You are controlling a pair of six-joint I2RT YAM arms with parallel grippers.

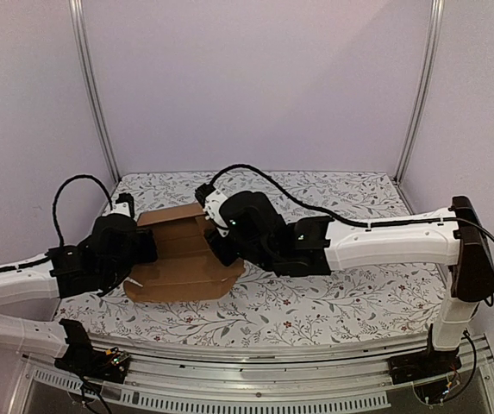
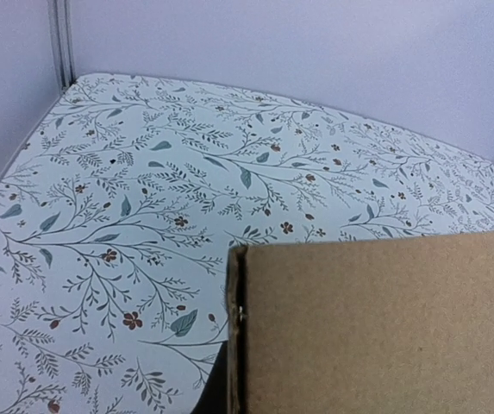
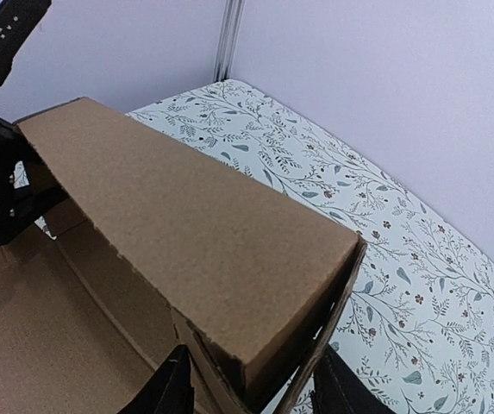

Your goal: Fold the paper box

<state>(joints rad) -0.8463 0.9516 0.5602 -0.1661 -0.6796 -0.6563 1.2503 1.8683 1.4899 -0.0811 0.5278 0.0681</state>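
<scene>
While one wall stands half-folded | right gripper (image 3: 255,390) closing on box (image 3: 186,241) wall, frame bottom | left gripper (image 1: 147,245) pressed shut at box's left edge, grip hidden | advice: press crease evenly, steady base

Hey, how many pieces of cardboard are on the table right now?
1: the paper box, partly folded, left of centre on the table. The left arm and right arm cover parts of it, so another scrap could be hidden.
</scene>
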